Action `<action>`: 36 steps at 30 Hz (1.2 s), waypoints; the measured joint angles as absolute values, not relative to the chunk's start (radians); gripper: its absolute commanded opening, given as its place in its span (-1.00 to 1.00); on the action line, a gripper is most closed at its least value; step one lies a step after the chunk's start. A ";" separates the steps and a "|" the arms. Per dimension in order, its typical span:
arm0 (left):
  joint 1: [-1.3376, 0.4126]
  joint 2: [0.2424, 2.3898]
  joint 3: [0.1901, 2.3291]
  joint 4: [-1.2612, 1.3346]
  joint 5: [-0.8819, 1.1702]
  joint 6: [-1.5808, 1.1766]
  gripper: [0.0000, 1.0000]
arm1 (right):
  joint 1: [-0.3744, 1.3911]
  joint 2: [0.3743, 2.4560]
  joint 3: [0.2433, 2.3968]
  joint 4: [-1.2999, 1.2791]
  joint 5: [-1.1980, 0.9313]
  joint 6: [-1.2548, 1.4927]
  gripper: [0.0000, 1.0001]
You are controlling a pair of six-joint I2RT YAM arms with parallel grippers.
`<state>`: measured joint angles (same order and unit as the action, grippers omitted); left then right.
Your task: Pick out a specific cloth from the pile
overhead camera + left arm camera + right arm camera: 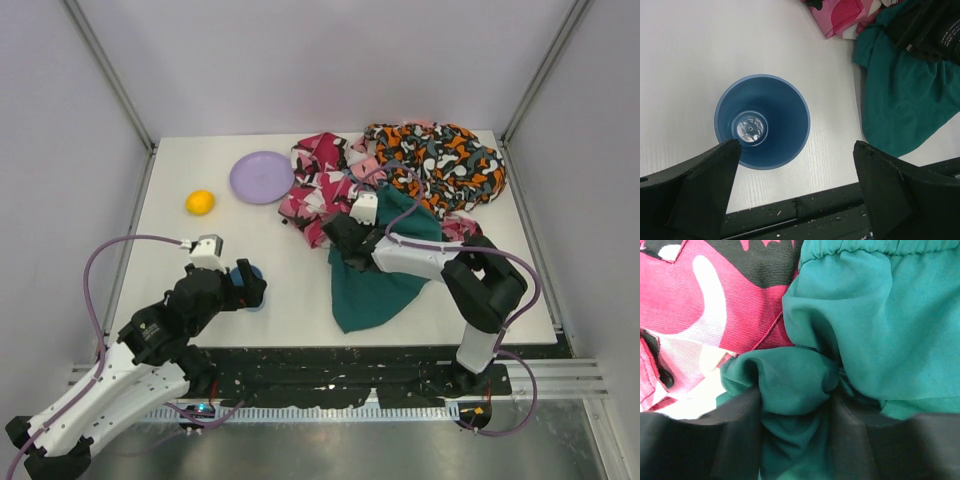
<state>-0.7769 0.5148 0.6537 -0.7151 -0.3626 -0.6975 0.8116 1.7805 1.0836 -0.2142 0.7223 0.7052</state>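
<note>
The pile (400, 170) lies at the back right: a pink-white-black patterned cloth (318, 180), an orange-grey-black one (440, 160) and a dark teal cloth (375, 285) spread toward the front. The light sky-blue cloth is hidden. My right gripper (340, 235) is at the teal cloth's left edge. In the right wrist view a bunched teal fold (790, 375) is pinched in my right gripper (797, 415), with pink fabric (705, 300) just beyond. My left gripper (796, 145) stands open above the table beside a blue cup (761, 122), holding nothing.
A lilac plate (262, 177) and a yellow-orange fruit (200, 202) sit at the back left. The blue cup (250, 290) stands near the front edge by my left gripper (235, 285). The table's front edge (805, 205) is just below the left fingers.
</note>
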 measured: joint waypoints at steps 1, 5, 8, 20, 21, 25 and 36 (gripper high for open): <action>-0.777 0.515 0.654 -0.715 -0.363 -0.698 0.99 | 0.807 1.781 1.084 -0.221 0.728 0.710 -0.58; -0.777 0.515 0.654 -0.715 -0.363 -0.698 0.99 | 0.778 1.773 1.085 -0.215 0.710 0.699 -0.90; -0.777 0.517 0.655 -0.715 -0.364 -0.698 0.99 | 0.737 1.750 1.090 -0.220 0.668 0.659 -0.89; -0.777 0.809 0.773 -0.585 -0.232 -0.669 0.99 | 0.350 1.683 1.394 -0.361 0.472 0.528 -0.90; -0.777 0.868 0.805 -0.566 -0.213 -0.665 0.99 | 0.323 1.689 1.435 -0.373 0.451 0.527 -0.90; -0.777 1.058 0.899 -0.507 -0.161 -0.642 0.99 | 0.226 1.725 1.571 -0.394 0.349 0.532 -0.90; -0.775 1.634 1.301 -0.408 -0.060 -0.624 0.99 | 0.095 1.913 1.882 -0.481 0.208 0.513 -0.89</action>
<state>-0.7750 1.6344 1.3014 -0.4080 -0.0601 -0.6239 0.0952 1.9133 1.8820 -0.4808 0.2077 0.5133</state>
